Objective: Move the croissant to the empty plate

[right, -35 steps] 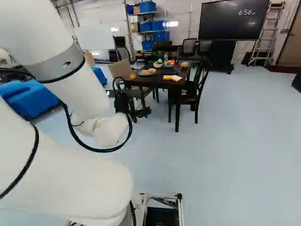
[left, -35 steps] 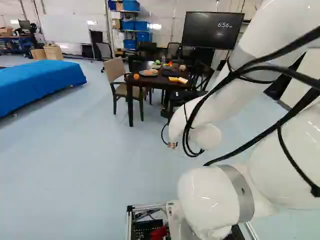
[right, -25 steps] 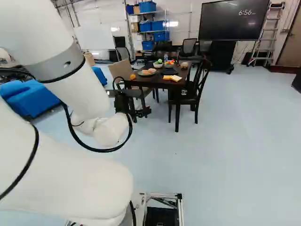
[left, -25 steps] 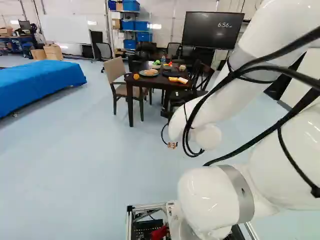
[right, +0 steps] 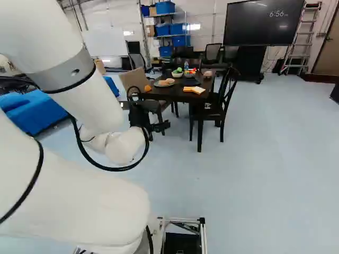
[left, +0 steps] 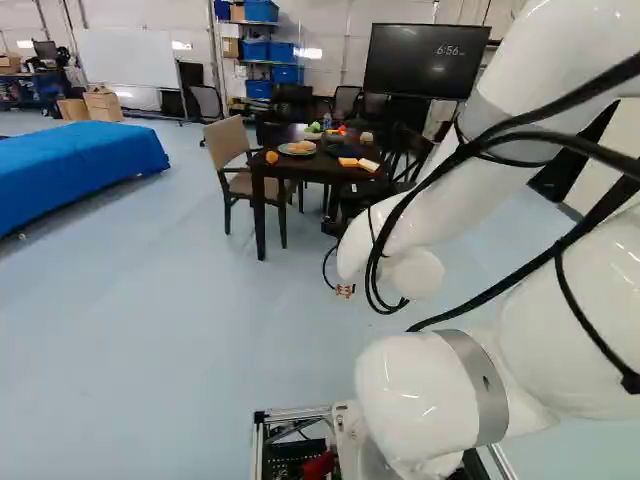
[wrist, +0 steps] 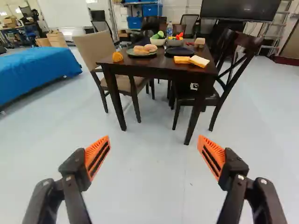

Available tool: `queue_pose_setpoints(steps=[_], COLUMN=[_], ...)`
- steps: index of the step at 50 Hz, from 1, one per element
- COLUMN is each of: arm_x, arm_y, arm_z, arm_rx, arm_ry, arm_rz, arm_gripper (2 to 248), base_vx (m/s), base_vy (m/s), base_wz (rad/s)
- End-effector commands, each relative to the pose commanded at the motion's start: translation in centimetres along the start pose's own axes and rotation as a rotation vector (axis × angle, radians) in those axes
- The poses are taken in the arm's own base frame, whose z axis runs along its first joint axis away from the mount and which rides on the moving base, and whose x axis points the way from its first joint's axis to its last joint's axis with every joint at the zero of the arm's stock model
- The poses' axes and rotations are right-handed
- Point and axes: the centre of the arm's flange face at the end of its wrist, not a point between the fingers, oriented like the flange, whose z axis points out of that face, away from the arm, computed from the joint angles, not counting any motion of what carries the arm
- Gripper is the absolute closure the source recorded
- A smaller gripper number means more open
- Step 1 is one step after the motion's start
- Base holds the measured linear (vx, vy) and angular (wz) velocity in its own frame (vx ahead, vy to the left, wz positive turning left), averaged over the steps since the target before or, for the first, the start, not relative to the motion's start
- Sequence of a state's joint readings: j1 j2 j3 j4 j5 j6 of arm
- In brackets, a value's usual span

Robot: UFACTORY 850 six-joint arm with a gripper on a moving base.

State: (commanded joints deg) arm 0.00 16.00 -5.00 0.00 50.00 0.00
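Pale floor [wrist: 149,186] runs out to your dark table [wrist: 154,71], well ahead of your gripper [right: 159,127], jaws spread wide. Dark plate [wrist: 180,52] sits near another plate [wrist: 142,55] with bread pieces [wrist: 140,49]; honestly can't tell if one's your croissant.

You can read "6:56" in pale digits on the dark screen [right: 262,26] at the far side of the room, beyond the surface [wrist: 156,71] and toward the right. Just right of those digits you have a short run of smaller marks, too small to read. Nearer you, a white label [wrist: 194,86] below the surface carries dark marks you cannot make out.
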Motion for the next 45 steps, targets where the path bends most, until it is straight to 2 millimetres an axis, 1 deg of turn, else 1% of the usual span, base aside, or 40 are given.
queue_pose_setpoints(steps=[14, 45], arm_x=[0.00, 0.00], arm_y=[0.00, 0.00], arm_z=[0.00, 0.00], arm_rx=[0.000, 0.000], arm_ry=[0.000, 0.000], arm_rz=[0.000, 0.000], arm_gripper=[3, 3], base_vx=[0.211, 0.227], base_vy=[0.041, 0.066], base_wz=[-0.029, -0.030])
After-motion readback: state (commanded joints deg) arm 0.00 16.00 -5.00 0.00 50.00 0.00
